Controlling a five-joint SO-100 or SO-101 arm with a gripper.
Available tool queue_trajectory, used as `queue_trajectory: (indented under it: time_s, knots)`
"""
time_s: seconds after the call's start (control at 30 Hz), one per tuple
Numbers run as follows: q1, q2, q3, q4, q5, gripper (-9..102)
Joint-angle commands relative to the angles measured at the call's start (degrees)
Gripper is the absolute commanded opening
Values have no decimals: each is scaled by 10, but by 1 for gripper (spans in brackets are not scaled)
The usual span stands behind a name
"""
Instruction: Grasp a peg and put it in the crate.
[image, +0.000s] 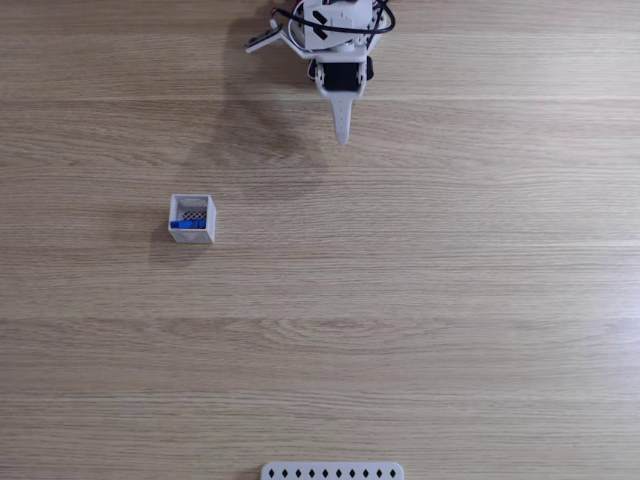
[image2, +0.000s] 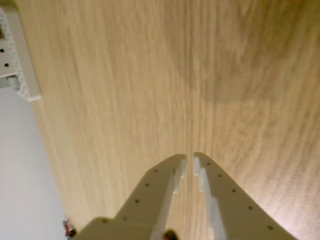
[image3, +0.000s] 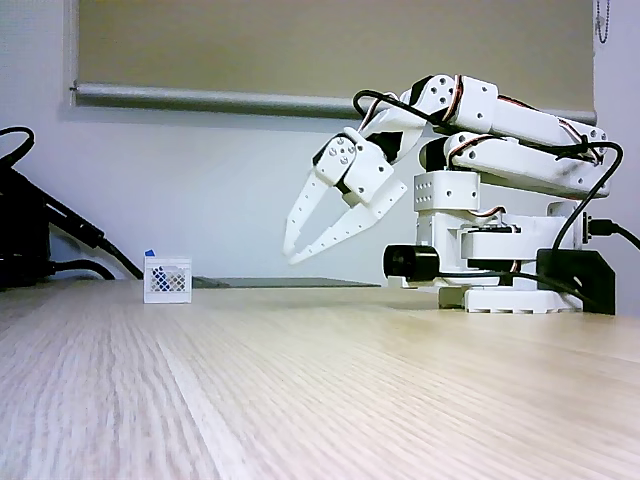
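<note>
The crate, a small white box with a mesh floor, stands on the wooden table left of centre in a fixed view. The bright blue peg lies inside it against its near wall. From the side, the crate stands far left with a blue corner of the peg poking above its rim. My gripper hangs above the table near the arm's base, well away from the crate. It is shut and holds nothing. In the wrist view the gripper has its fingertips almost touching over bare wood.
A flat white strip with a row of holes lies at the table's near edge. The arm's base stands at the right of the side view, black cables at the far left. A white perforated part sits at the wrist view's upper left.
</note>
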Motion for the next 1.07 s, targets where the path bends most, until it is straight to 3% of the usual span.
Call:
queue_trajectory:
  time_s: [0.0, 1.03]
  knots:
    - [7, 8, -42, 16, 0, -1]
    - [6, 8, -52, 50, -2, -1]
